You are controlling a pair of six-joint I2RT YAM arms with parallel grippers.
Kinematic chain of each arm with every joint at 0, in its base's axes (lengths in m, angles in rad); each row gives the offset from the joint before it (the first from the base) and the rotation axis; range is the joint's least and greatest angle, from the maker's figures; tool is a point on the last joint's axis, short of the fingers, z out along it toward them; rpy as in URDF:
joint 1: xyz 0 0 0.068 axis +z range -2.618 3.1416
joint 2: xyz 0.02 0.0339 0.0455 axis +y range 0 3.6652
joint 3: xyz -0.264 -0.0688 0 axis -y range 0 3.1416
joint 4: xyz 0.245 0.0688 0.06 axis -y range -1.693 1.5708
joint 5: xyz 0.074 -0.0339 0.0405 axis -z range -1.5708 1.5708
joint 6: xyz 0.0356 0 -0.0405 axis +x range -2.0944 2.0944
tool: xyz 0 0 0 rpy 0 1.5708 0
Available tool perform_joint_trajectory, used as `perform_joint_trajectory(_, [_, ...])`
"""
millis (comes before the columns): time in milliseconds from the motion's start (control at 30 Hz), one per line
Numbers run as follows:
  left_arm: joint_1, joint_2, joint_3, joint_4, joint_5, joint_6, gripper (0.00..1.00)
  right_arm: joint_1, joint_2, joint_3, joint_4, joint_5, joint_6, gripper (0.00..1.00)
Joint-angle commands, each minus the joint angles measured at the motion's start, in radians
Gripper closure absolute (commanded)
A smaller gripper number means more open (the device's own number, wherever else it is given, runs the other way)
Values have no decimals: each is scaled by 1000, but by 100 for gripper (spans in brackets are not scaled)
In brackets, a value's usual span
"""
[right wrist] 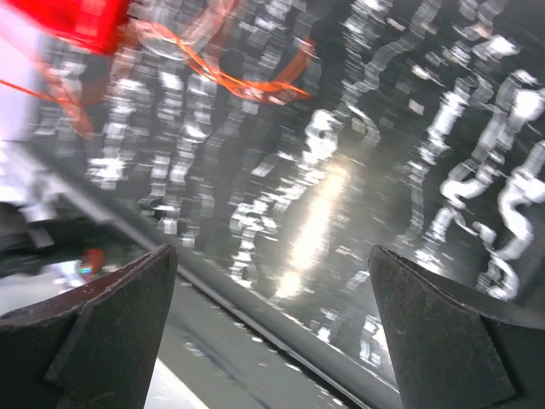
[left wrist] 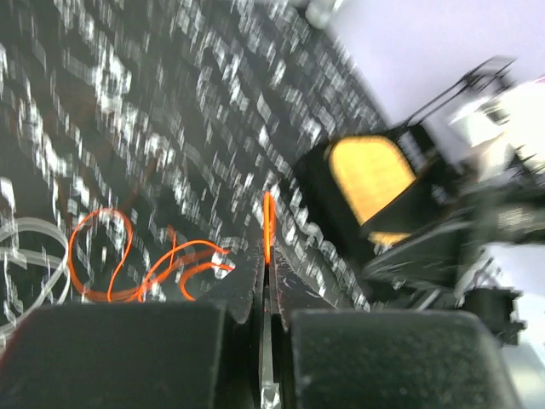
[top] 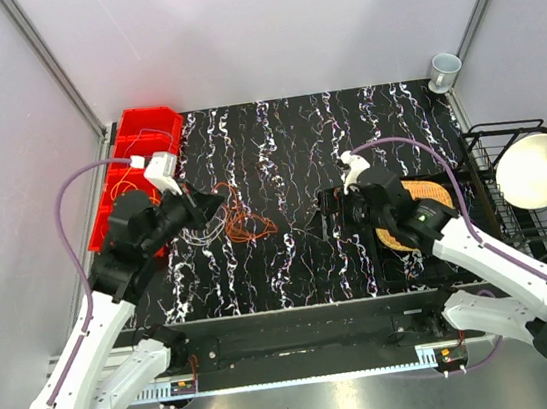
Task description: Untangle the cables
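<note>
The cables (top: 245, 218) lie in the left half of the surface (top: 287, 152), close to its left edge and about midway between the far and near edges. An orange cable (left wrist: 268, 223) sprawls in loose overlapping loops, and a whitish-grey cable (top: 187, 239) curls just beside it on the side nearer the left edge. We cannot tell from these views whether the two cross or only lie next to each other. We judge these wires to be very light, thin and limp. They will likely drag their neighbours along when pulled, slide easily on the glossy surface, and slip out of a loose pinch. They seem unlikely to break, though a sharp tug could tighten a knot. The best place to take hold looks like a free stretch or an outer loop away from the crossings, so one strand can be drawn out while the rest is held down. The left tool (left wrist: 266, 256) has its fingers pressed together on a short upright strand of the orange cable, which rises from between the tips while the rest of the loops lie on the surface below. The right tool (right wrist: 272, 256) hangs over the right half of the surface with its fingers spread wide, holding and touching nothing, well apart from the tangle. The red bin (top: 148, 135) sits at the far left corner.
</note>
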Motion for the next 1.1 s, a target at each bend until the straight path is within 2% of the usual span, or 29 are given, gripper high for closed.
perform_joint_trajectory(0, [1,-2,-33,10,41,-4,100,-3,-41,-12,144,-148,39,0])
perform_joint_trajectory(167, [1,9,-98,53,48,-64,100,0,31,-35,235,-234,83,0])
perform_joint_trajectory(267, [1,25,-113,16,-44,-73,100,7,89,-39,273,-227,103,1])
perform_joint_trajectory(400, [1,67,-159,-41,-255,-139,100,9,225,-10,279,-165,169,2])
perform_joint_trajectory(567, [3,157,-249,48,-284,-158,100,13,384,68,282,-145,217,4])
perform_joint_trajectory(700, [1,287,-317,128,-305,-170,100,16,495,111,282,-156,217,5])
perform_joint_trajectory(900, [3,450,-308,228,-258,-171,100,62,582,161,298,-195,182,6])
perform_joint_trajectory(1067, [1,498,-285,252,-273,-158,100,113,615,200,304,-165,163,5])
